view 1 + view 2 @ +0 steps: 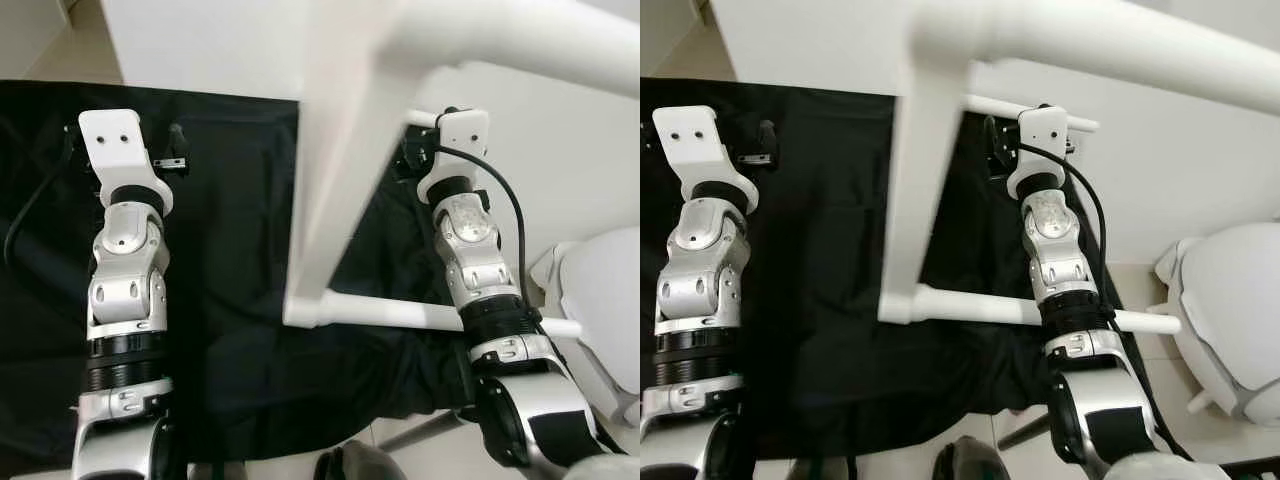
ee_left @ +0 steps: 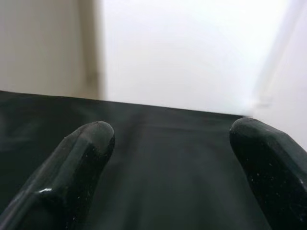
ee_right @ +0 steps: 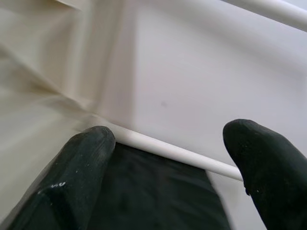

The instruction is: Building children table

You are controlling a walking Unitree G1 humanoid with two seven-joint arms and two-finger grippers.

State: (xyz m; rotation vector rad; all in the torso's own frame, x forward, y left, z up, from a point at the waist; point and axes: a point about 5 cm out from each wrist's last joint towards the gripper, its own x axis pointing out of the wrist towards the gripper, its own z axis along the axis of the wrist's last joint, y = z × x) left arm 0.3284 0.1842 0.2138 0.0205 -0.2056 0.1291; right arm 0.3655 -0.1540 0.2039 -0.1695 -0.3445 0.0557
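With both pincers spread wide and empty over the black cloth, the right gripper faced the white wooden table frame's thin round rail just ahead, and, to my mind, should close squarely around it while the left gripper steadied nearby.

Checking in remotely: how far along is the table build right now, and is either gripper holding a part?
Partly done: the white table frame already has a rail joined to its leg, standing over the black cloth. Nothing is in hand: the left gripper and the right gripper are both open and empty, the right one facing a thin white rod. Remaining parts cannot be judged.
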